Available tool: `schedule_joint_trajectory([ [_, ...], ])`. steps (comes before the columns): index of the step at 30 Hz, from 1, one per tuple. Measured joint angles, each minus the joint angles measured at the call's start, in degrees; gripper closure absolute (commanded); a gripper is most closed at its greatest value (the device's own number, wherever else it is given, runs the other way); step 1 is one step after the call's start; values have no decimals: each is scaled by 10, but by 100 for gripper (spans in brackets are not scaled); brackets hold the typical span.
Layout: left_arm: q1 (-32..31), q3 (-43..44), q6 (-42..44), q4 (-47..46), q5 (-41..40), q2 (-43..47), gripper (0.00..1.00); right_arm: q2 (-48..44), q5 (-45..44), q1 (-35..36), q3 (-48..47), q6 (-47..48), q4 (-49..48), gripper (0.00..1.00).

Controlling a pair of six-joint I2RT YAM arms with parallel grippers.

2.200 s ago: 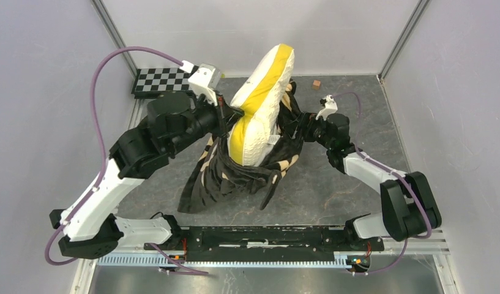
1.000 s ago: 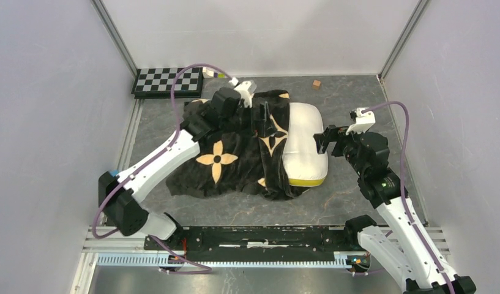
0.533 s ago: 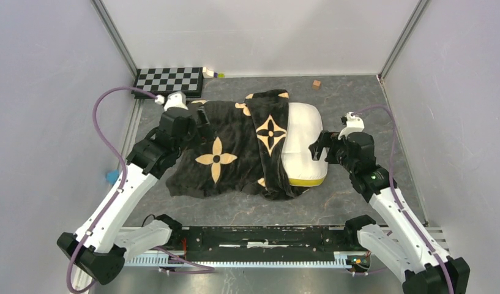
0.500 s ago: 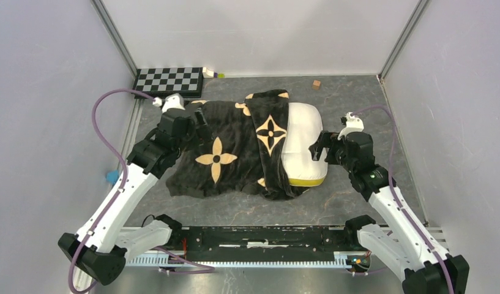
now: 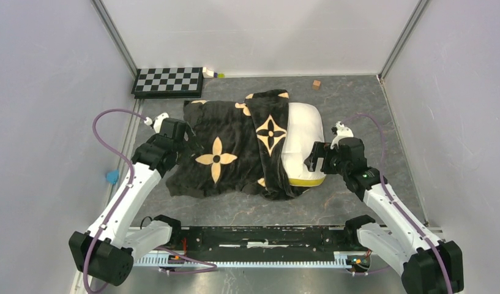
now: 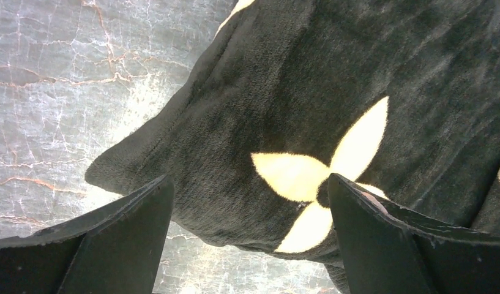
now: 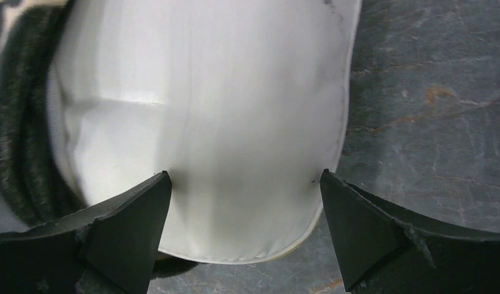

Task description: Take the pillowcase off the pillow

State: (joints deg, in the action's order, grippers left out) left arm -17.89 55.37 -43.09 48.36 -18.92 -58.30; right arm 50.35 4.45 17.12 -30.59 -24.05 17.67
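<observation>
The black pillowcase (image 5: 226, 138) with tan flower motifs lies spread flat mid-table. Its right folded strip overlaps the left side of the pillow (image 5: 304, 138). The pillow is cream-white, lies flat, and has a yellow band (image 5: 307, 182) along its near edge. My left gripper (image 5: 191, 142) hovers open over the pillowcase's left part, with plush fabric (image 6: 308, 104) under empty fingers (image 6: 137, 239). My right gripper (image 5: 314, 158) stands open over the pillow's near right corner. The wrist view shows white pillow (image 7: 204, 104) between its spread fingers (image 7: 369, 233), and nothing is held.
A checkerboard (image 5: 167, 81) lies at the back left with a small yellow-green item (image 5: 212, 73) beside it. A small brown cube (image 5: 316, 84) sits at the back. A blue bit (image 5: 112, 177) lies by the left wall. Grey marbled table (image 5: 357, 110) shows right of the pillow.
The pillow, earlier held upright half out of the case, now lies flat. In the last second both arms have drawn back toward the near edge, the left one off the far side of the pillowcase.
</observation>
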Motion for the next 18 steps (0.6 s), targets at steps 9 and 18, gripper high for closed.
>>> schedule_joint_trajectory([
  [9, 23, -11, -56, 28, 0, -22, 0, 24, -60, 0, 29, -27, -16, 2],
  [18, 24, -73, -86, 30, 47, -21, 0, 80, 1, -2, 85, -73, -126, 19],
])
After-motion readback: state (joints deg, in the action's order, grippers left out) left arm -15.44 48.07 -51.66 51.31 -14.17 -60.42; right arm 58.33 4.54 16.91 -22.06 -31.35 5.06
